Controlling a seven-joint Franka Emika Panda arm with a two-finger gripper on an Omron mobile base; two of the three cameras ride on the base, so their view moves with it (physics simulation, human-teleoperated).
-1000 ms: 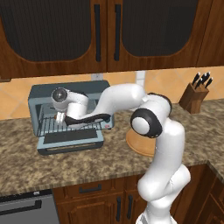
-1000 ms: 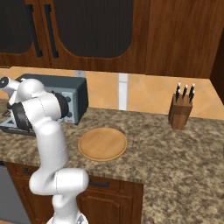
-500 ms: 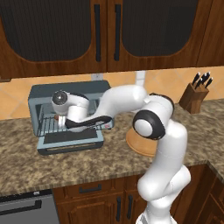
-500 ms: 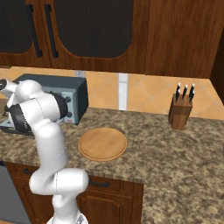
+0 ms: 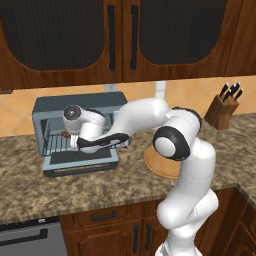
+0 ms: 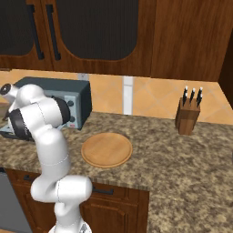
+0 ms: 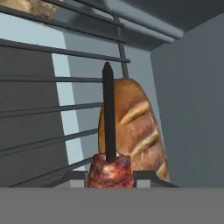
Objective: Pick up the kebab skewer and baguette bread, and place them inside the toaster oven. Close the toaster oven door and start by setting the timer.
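Note:
The grey-blue toaster oven stands on the counter with its door dropped open; in the right base view the toaster oven shows its knob panel. My gripper reaches into the oven mouth, shut on the kebab skewer. The skewer's dark stick points inward, and a reddish meat chunk sits between my fingers at my gripper. The golden-brown baguette bread lies on the wire rack just behind the skewer, against the oven's side wall.
A round wooden board lies on the counter right of the oven, also seen as the board. A knife block stands at the far right by the wall. Dark wood cabinets hang above the counter.
The wrist has dipped and turned slightly at the oven mouth, drawing the skewer a little back out. The grip stays the same.

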